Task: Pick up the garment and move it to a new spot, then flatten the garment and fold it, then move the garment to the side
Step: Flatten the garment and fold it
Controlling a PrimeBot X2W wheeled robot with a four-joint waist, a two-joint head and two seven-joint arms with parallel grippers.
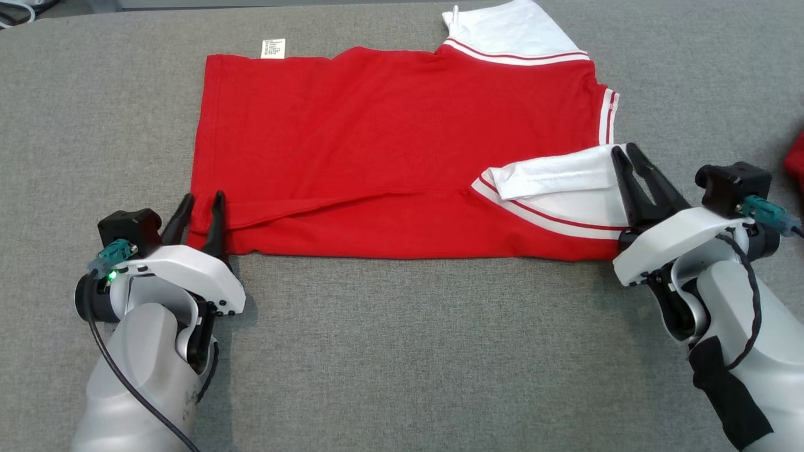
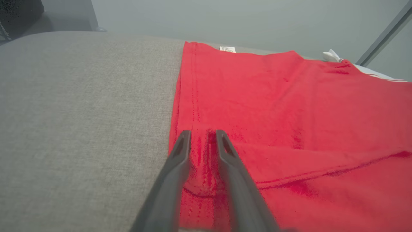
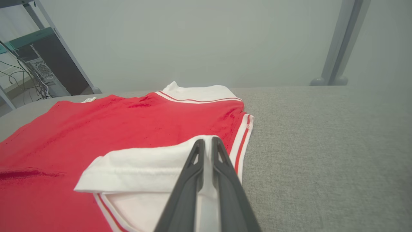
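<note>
Red T-shirt laid flat on grey cloth-covered table, folded lengthwise, white care label exposed at far edge. Near white sleeve turned back over the red body.

Left gripper set at the near left hem corner; jaws seen parted, a raised ridge of red hem straddled between the fingers.

Right gripper placed at the near right corner; jaws closed almost together, the white sleeve's edge pinched between them.
</note>
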